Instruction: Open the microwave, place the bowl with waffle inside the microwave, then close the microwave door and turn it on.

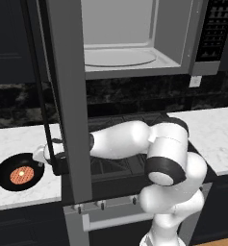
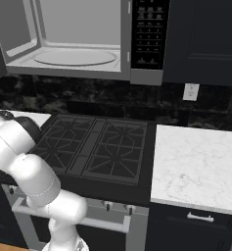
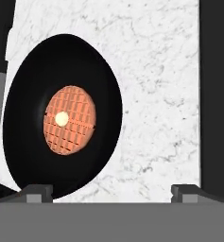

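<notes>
Jaws stand spread wide with nothing between them: in the hand view the two dark finger tips sit far apart at the bottom, the gripper (image 3: 112, 191) looking down on white marble counter (image 3: 156, 94), and the bowl (image 3: 61, 116) lies mostly to the left of the gap, its lower edge just above the left finger tip. Whether that tip touches the bowl's rim cannot be told. Inside the glossy black bowl rests the waffle (image 3: 70, 120), an orange-red gridded disc with a pale yellow centre. From the left base view the bowl (image 1: 18, 171) sits on the counter (image 1: 19, 139) to the left of the stove (image 1: 115, 166), the waffle (image 1: 21, 175) flat in its middle, and the gripper (image 1: 40, 156) hangs just beside the bowl's upper right edge at the end of the white arm (image 1: 134, 141), which reaches leftward low across the stove. The microwave (image 1: 134, 38) hangs above the stove with its pale grey cavity and round turntable exposed. The microwave door (image 1: 69, 96) is swung fully open toward the camera, its grey steel edge crossing in front of the arm. In the right base view the microwave (image 2: 78, 44) shows the same bare cavity, with the black button panel (image 2: 149, 34) at its right.
</notes>
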Controlling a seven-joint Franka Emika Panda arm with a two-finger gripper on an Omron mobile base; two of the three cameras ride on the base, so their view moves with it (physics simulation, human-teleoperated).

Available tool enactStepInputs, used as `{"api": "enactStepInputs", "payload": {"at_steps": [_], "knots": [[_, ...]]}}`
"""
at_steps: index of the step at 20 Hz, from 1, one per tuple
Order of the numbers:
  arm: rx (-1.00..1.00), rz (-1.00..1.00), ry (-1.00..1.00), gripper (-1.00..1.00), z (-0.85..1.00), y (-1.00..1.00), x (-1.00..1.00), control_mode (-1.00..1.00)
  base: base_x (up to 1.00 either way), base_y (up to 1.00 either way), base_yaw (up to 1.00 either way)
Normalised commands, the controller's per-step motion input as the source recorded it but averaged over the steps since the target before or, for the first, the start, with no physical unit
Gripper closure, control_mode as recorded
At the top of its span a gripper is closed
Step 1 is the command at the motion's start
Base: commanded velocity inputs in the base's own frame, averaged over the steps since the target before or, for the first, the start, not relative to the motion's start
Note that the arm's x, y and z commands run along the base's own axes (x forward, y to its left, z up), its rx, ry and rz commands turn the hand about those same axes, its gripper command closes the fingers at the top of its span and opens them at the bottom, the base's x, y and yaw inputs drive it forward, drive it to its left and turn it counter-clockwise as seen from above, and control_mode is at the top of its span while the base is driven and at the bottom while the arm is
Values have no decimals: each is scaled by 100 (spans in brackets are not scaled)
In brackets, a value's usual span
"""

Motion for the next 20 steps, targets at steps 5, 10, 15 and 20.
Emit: {"api": "enactStepInputs", "payload": {"at_steps": [5,10,15,20], "knots": [[-1,0,0,-100,-24,14,17,-100,0,0,0],[0,0,0,-100,-16,18,13,-100,0,0,0],[0,0,0,-100,-1,26,7,-100,0,0,0],[0,0,0,-100,0,16,15,-100,0,0,0]]}}
